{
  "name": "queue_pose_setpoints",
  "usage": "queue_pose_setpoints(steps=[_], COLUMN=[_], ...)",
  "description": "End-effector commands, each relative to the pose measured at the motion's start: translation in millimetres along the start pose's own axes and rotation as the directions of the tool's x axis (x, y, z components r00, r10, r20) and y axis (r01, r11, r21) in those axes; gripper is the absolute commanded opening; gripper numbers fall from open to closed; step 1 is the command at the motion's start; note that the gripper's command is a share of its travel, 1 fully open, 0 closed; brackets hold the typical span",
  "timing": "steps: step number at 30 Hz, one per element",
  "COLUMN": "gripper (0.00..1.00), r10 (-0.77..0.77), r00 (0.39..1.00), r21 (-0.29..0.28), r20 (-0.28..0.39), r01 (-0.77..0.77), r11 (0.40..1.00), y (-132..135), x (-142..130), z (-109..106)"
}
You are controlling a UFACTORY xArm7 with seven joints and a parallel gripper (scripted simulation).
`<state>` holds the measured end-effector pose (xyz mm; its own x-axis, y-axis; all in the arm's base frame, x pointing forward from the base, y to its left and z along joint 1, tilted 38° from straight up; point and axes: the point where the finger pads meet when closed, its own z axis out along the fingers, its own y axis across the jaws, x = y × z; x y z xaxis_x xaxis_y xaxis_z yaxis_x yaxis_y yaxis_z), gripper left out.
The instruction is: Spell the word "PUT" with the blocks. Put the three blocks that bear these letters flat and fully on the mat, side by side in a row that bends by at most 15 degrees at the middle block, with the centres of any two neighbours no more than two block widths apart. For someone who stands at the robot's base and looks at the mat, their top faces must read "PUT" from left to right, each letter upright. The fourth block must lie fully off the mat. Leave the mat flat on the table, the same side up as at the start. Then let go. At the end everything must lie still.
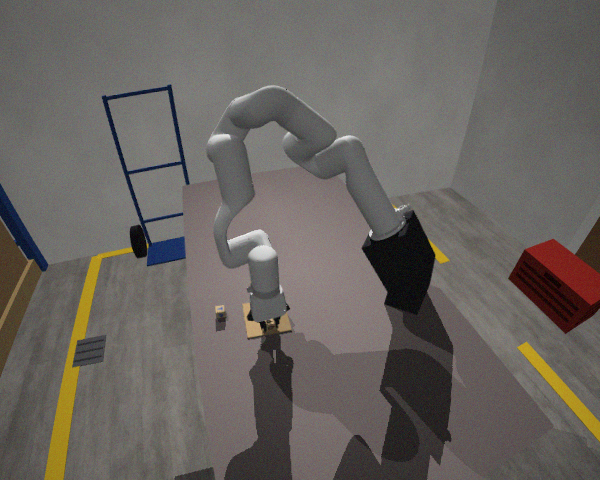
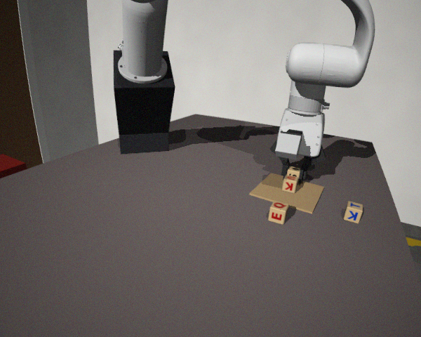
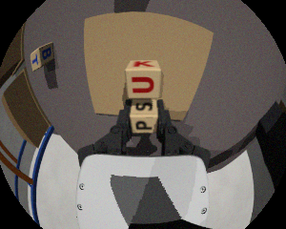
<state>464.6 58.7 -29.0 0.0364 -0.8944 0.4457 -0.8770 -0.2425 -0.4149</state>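
My gripper points down and is shut on a wooden block with a black P on top and a black S on one side. This block is over the mat's edge; its underside is hidden. Beside it, the block with a red U on top and a red K on its side sits on the tan mat. The block with a blue T on top lies off the mat, with K and B on its sides.
A block with a red Q on top and a red E on its side stands by the mat's edge; the gap is unclear. The grey-brown table carries the black robot base.
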Motion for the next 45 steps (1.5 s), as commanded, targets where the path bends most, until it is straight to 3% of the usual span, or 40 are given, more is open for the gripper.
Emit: queue_pose_setpoints(steps=[1,45], gripper=[0.27,0.27], r10=[0.000,0.000], r00=[1.000,1.000], r21=[0.002,0.002], r20=[0.002,0.002], r01=[0.000,0.000], r11=[1.000,1.000], y=[-0.9,-0.9], x=[-1.0,-1.0], z=[-0.8,3.9])
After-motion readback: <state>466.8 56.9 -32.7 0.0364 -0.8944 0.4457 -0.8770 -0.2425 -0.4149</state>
